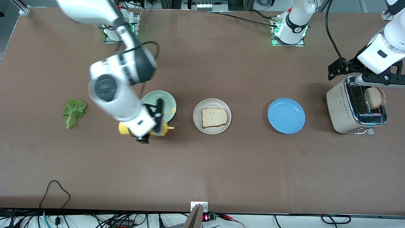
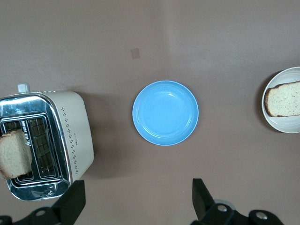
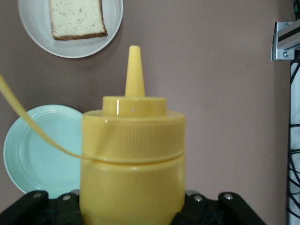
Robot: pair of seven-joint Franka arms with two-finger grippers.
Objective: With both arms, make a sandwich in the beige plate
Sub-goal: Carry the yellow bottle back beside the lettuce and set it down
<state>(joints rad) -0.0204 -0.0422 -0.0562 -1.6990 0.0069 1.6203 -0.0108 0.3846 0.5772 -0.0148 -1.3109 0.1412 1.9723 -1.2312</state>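
A beige plate (image 1: 197, 109) at the table's middle holds one bread slice (image 1: 214, 117); the right wrist view shows the same plate (image 3: 112, 18) and slice (image 3: 76, 18). Another bread slice (image 1: 375, 97) sticks up from a toaster (image 1: 343, 109) slot. A lettuce leaf (image 1: 74, 112) lies at the right arm's end of the table. My right gripper (image 1: 155, 126) is shut on a yellow mustard bottle (image 3: 132, 159), tipped with its nozzle toward the beige plate. My left gripper (image 2: 136, 201) hangs open and empty over the table beside the toaster (image 2: 75, 131).
A mint green plate (image 1: 166, 98) sits partly under the right gripper, beside the beige plate. A blue plate (image 1: 286, 115) lies between the beige plate and the toaster. A cap tether (image 3: 37, 129) trails from the bottle. Cables run along the table's near edge.
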